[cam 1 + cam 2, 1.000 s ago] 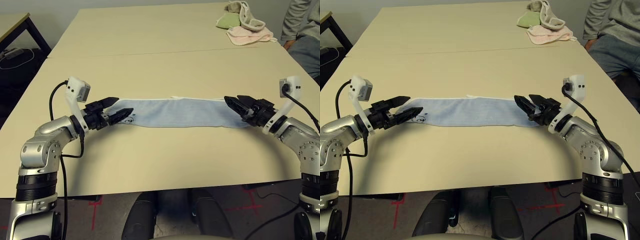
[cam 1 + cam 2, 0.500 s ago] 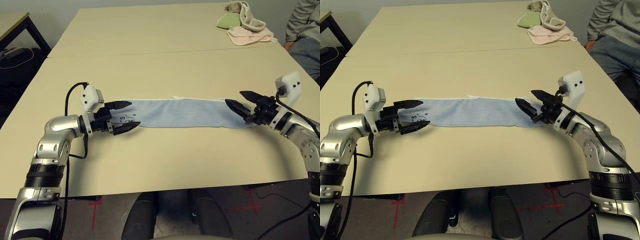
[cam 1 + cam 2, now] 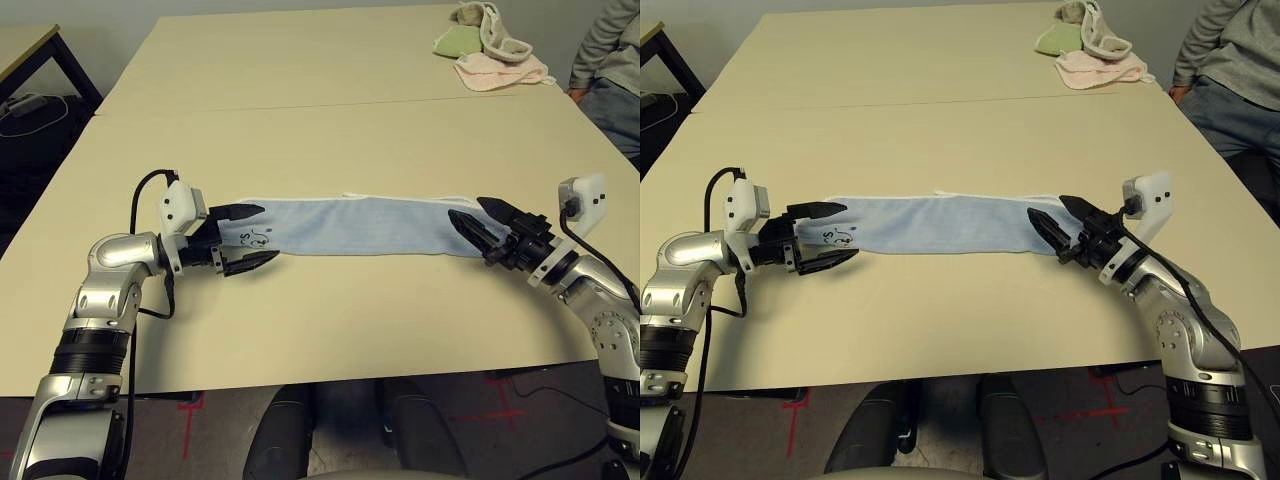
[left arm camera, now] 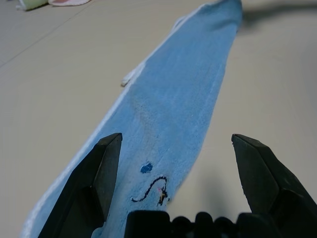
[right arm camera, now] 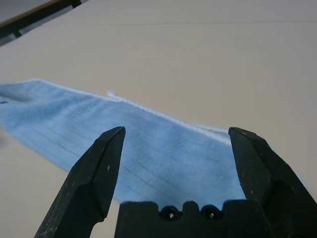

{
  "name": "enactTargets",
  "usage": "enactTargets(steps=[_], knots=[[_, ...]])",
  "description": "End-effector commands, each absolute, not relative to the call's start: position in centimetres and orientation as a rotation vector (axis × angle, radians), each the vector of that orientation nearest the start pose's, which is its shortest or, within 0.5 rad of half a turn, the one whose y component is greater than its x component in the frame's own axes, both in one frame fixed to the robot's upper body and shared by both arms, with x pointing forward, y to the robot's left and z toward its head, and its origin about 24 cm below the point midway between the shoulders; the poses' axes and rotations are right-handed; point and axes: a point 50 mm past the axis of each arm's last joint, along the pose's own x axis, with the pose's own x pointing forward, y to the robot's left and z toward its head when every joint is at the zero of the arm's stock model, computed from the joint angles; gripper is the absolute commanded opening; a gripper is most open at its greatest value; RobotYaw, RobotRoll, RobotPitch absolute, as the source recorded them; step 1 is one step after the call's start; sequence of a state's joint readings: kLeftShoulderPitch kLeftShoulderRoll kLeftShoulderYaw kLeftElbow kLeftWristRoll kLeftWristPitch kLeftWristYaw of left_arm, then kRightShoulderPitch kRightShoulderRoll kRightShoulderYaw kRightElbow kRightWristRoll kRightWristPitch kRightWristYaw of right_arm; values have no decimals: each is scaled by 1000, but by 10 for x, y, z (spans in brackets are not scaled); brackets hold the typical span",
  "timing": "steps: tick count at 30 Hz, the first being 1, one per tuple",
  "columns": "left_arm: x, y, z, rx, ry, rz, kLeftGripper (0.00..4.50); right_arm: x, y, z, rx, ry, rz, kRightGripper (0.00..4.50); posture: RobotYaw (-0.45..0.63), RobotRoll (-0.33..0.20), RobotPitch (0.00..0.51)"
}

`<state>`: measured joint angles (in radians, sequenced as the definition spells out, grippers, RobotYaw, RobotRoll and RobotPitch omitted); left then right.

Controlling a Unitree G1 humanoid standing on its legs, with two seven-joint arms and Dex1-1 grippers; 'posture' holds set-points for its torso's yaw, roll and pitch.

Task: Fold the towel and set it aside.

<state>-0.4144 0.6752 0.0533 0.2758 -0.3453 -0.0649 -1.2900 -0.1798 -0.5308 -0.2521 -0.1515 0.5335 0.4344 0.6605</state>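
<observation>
Left eye view: light-blue towel (image 3: 350,226) lies as a long narrow strip across the counter (image 3: 330,330), at the middle of our picture. Left gripper (image 3: 258,236) at its nine o'clock end, fingers spread wide, nothing gripped. Right gripper (image 3: 464,210) at the three o'clock end, also wide, empty. Pink cloth (image 3: 495,72) with green and beige ones piled toward one o'clock.

Left wrist view: printed motif (image 4: 156,191) between the spread fingers; we see no cloth pinched.

Right wrist view: towel beneath and between wide-open fingers; no hold.

We judge the lengthwise fold done, the end-to-end fold next. It calls for lowering one gripper, pinching an end, carrying it over to the other; setting aside follows.
</observation>
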Motion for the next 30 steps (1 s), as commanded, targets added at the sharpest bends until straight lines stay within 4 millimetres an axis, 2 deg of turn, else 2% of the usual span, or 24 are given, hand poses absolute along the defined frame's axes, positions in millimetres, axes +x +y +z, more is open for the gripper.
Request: enactTargets(steps=[1,3,7,11,15,17,23,30], knots=[[291,228,140,396,-32,-1208,4490,267,-243,136,-161,21,655,4489,23,0,156],[292,226,141,380,-24,-1228,4490,266,-246,133,-259,47,714,4489,22,0,158],[296,220,147,354,-24,-1241,4490,265,-252,129,-294,41,722,4489,19,0,162],[298,216,152,342,-31,-1242,4490,263,-258,121,-494,-31,678,4489,16,0,160],[297,213,153,342,-30,-1246,4490,257,-267,110,-505,-51,651,4489,14,0,159],[297,213,153,343,-29,-1246,4490,254,-271,107,-405,-56,609,4489,14,0,159],[296,212,155,344,-20,-1243,4490,247,-268,102,221,-26,487,4489,16,0,160],[292,212,156,341,-11,-1237,4490,230,-262,100,594,12,416,4489,21,0,159]])
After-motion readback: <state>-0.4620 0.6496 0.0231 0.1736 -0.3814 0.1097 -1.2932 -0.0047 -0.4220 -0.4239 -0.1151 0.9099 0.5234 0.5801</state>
